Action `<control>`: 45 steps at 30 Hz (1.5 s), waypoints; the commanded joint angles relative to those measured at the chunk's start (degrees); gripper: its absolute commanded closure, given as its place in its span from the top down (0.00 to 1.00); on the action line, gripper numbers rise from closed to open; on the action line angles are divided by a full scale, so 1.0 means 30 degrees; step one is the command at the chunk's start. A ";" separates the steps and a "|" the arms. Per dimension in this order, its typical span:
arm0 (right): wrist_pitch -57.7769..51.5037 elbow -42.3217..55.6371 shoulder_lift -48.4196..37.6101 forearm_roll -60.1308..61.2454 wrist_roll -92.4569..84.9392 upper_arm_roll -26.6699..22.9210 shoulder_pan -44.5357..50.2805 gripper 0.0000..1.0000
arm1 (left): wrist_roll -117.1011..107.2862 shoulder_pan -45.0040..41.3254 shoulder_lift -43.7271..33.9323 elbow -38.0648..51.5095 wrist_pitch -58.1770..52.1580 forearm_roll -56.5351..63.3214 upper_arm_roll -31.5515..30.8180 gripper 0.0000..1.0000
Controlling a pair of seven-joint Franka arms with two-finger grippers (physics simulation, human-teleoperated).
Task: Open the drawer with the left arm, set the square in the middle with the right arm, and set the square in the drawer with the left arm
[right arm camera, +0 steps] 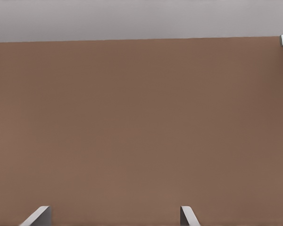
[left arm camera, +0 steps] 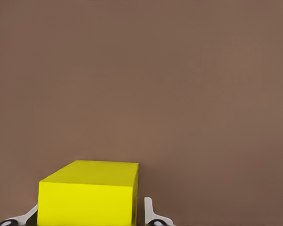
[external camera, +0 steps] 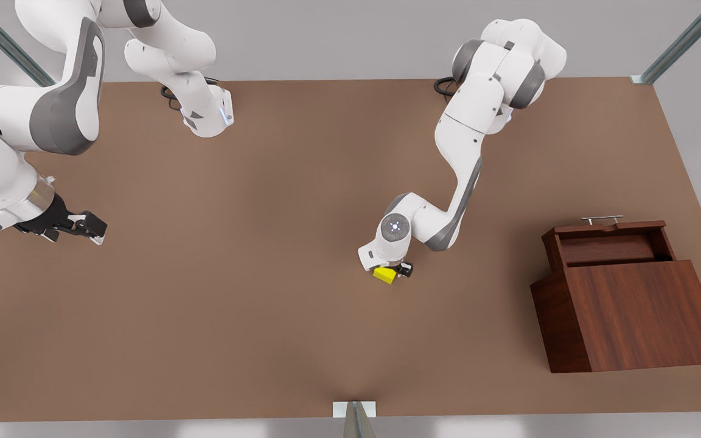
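Table, front view: plain brown table filled the scene, grey floor around it, metal struts at the corners.
Box, front view: wood-grain box stood near the front view's right edge.
Drawer, front view: drawer was pulled out of the box with its silver handle away from the casing, so the opening step looked done and the tray was ready to receive.
Square, front view: yellow square sat near the table's middle, well apart from the drawer; a spot either arm could reach, which judged as a handover point.
Left arm, front view: left arm was bent down over the square, its left end effector right at the cube, for the carry to the drawer by my judgement.
Right arm, front view: right arm waited at the front view's left, its right end effector held above the table, well apart from the square.
Left wrist view: the square lay between the two fingers; one stood just beside its side face with a thin gap, so the jaws were apart and not clamped on it.
Right wrist view: two fingertips were spread wide with bare table between them, holding nothing.
Writing: no brand, label or lettering could be read in any view.
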 commanded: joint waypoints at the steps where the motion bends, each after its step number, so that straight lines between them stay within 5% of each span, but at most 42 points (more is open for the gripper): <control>1: 0.0003 0.0000 -0.0001 0.0000 0.0000 -0.0001 0.0003 1.00 | -0.0001 0.0016 0.0000 0.0003 0.0000 0.0013 0.0000 0.80; 20: 0.0149 0.0000 -0.0001 0.0029 0.0029 -0.0001 -0.0027 1.00 | -0.0088 -0.0013 -0.0263 0.0237 -0.0059 0.0013 0.0000 0.74; 34: 0.0266 0.0000 -0.0001 0.0029 0.0029 -0.0001 -0.0027 1.00 | 0.0028 0.0074 -0.5771 0.0179 -0.7294 -0.0192 0.0029 0.74; 40: 0.0237 0.0000 -0.0001 0.0029 0.0029 -0.0001 -0.0027 1.00 | 0.3308 0.0221 -0.7148 -0.0026 -0.8964 -0.1070 0.2518 0.75; 45: 0.0266 0.0000 -0.0001 0.0029 0.0029 -0.0001 -0.0027 1.00 | 0.7879 0.0192 -0.9813 -0.3042 -0.9258 -0.1100 0.5361 0.75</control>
